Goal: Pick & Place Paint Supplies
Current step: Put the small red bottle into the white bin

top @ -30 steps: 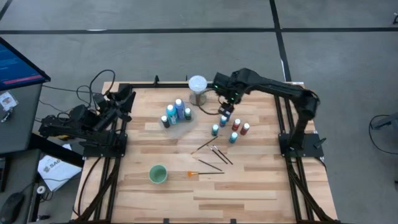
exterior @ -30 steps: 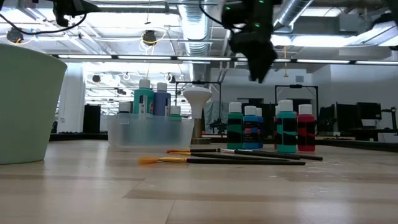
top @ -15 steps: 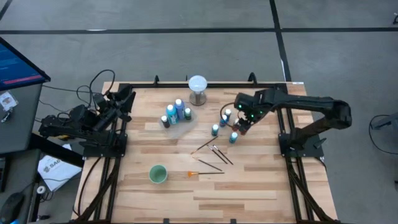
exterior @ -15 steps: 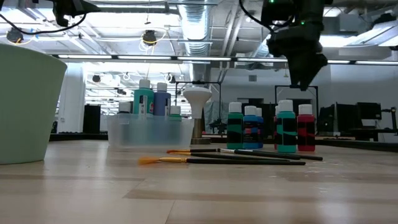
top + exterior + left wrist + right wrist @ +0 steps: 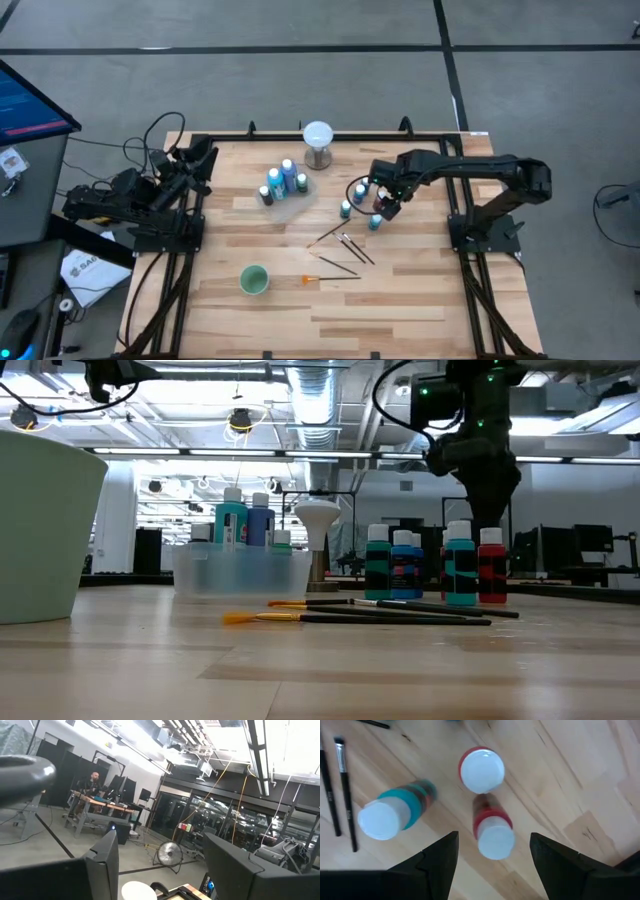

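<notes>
Several loose white-capped paint bottles [image 5: 352, 200] stand upright on the table right of centre; in the low view they form a row [image 5: 403, 565]. My right gripper [image 5: 388, 206] hangs open above them, pointing down. In its wrist view its fingers [image 5: 440, 856] flank a red bottle [image 5: 493, 834] from above without touching it. A second red bottle [image 5: 481, 770] and a teal one [image 5: 387, 816] stand beside it. Several more bottles stand in a clear tray [image 5: 283, 183]. Thin brushes [image 5: 342, 246] lie flat, one of them orange-tipped [image 5: 312, 279]. My left gripper [image 5: 160, 880] waits open at the left edge.
A white globe on a metal stand [image 5: 318, 140] stands at the far edge. A green cup [image 5: 254, 279] sits near the front left. Cables and a monitor lie beyond the table's left edge.
My right gripper has moved from beside the globe toward the table's right and near edges. It has also come down over the loose bottles, staying open. No bottle has moved.
</notes>
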Motion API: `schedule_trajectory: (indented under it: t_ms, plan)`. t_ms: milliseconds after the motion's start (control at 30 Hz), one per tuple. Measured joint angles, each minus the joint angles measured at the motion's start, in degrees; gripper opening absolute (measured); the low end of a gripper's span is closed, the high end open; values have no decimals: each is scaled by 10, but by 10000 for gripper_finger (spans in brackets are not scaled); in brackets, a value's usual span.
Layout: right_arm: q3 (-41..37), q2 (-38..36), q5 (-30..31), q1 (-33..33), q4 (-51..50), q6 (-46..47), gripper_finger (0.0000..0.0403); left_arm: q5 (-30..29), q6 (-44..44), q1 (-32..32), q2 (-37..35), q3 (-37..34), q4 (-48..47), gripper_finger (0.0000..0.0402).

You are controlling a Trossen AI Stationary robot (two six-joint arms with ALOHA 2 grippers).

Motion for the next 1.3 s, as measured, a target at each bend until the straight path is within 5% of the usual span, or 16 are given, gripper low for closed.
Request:
schedule_trajectory:
  t_ms: [567,800,1300]
  plan:
    - [-65,-11,-26,-10,72,-8,192,0,1,0,0,0,0,199]
    - [-65,-11,-28,-11,66,-8,111,0,1,0,0,0,0,199]
    - [-65,-48,-19,-21,17,-1,108,1,1,0,0,0,0,199]
